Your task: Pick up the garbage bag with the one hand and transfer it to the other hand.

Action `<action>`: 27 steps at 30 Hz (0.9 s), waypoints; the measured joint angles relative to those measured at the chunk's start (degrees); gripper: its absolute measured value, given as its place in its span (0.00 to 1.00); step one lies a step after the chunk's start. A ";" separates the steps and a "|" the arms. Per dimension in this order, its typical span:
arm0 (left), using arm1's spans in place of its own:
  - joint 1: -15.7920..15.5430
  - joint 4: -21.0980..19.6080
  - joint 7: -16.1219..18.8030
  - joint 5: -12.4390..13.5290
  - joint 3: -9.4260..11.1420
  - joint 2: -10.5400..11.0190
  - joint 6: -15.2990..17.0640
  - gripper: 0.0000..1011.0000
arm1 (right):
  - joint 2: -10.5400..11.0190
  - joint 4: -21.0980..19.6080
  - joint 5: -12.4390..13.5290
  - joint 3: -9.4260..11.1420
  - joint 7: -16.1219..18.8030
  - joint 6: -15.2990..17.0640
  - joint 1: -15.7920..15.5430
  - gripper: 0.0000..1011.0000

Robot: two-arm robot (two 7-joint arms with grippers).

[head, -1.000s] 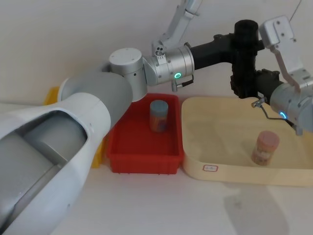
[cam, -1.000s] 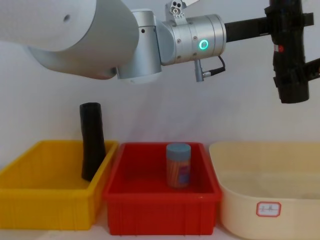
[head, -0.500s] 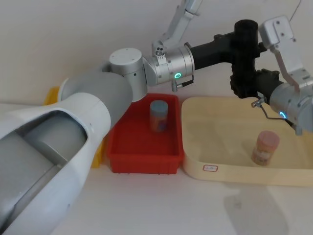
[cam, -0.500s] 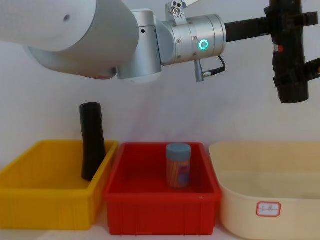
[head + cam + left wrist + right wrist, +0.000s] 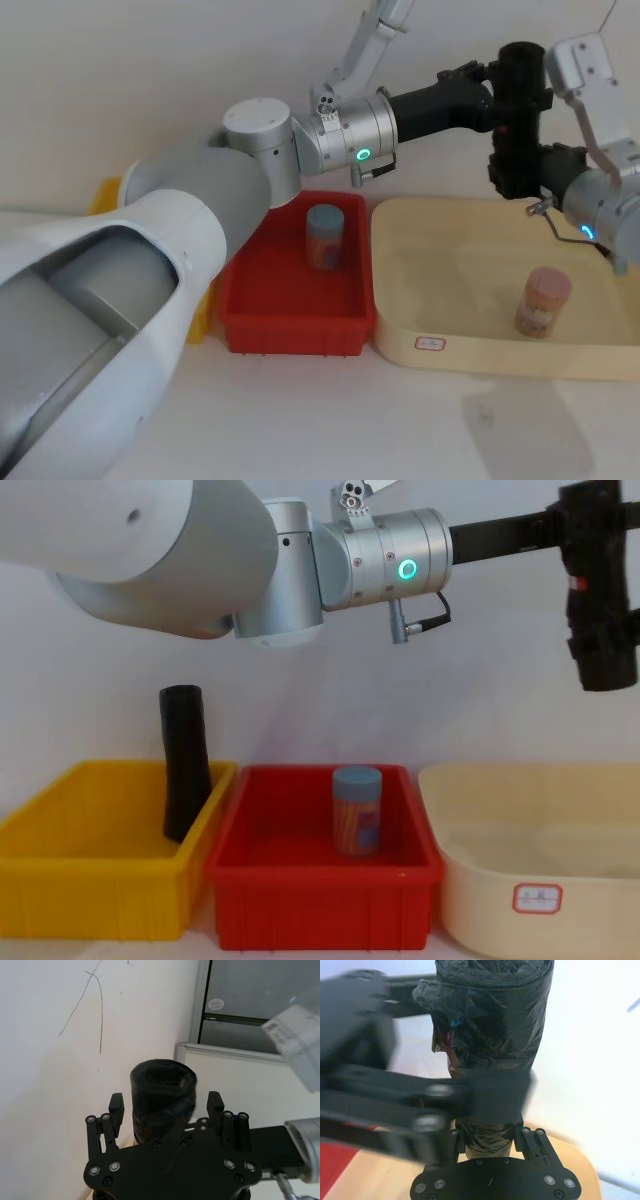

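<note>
Upper right of the head view, I hold the garbage bag (image 5: pixel 519 115) upright so my right gripper (image 5: pixel 545 170) clamps its lower half; my left gripper (image 5: pixel 165 1105) stands open around it.

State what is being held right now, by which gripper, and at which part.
The garbage bag: right gripper shut on its lower end; left gripper open around its upper part.

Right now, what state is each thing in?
garbage bag: upright in the air, held by the right tool.
left tool: open, fingers either side of the bag.
right tool: shut on the bag's lower part.
plain black roll: leaning on end in the yellow bin.
blue-lidded jar: upright, lid on, in the red bin.
pink-lidded jar: upright, lid on, in the cream tray.
</note>
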 joint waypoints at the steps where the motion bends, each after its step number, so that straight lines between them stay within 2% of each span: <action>1: 0.00 0.00 0.00 0.00 0.00 0.00 0.00 0.99 | -0.10 0.23 -0.03 0.20 -0.19 0.09 0.06 0.50; 8: 0.00 0.00 0.00 0.00 0.00 0.00 0.00 0.99 | -1.23 3.25 -0.09 2.90 -2.31 0.75 1.08 0.50; 14: 0.00 0.00 0.00 0.00 0.00 0.00 0.00 0.99 | -2.21 6.74 0.10 5.99 -4.34 1.07 2.35 0.50; 18: 0.00 0.00 0.01 0.00 0.00 0.00 0.00 0.99 | -2.79 9.71 0.49 8.36 -5.78 1.12 3.60 0.64; 19: 0.00 0.00 0.01 0.00 0.00 0.00 0.00 0.99 | -2.88 10.26 0.54 8.76 -5.97 1.11 3.85 0.64; 22: 0.00 0.00 0.00 0.00 0.00 0.00 0.00 0.99 | -3.15 11.80 0.75 9.84 -6.56 1.08 4.45 0.74; 23: 0.00 0.00 0.01 0.00 0.00 0.00 0.00 0.99 | -3.26 12.45 0.83 10.36 -6.84 1.06 4.75 0.81; 27: 0.00 0.00 0.01 0.00 0.00 0.00 0.00 0.99 | -3.49 13.81 0.97 11.34 -7.35 1.02 5.30 0.87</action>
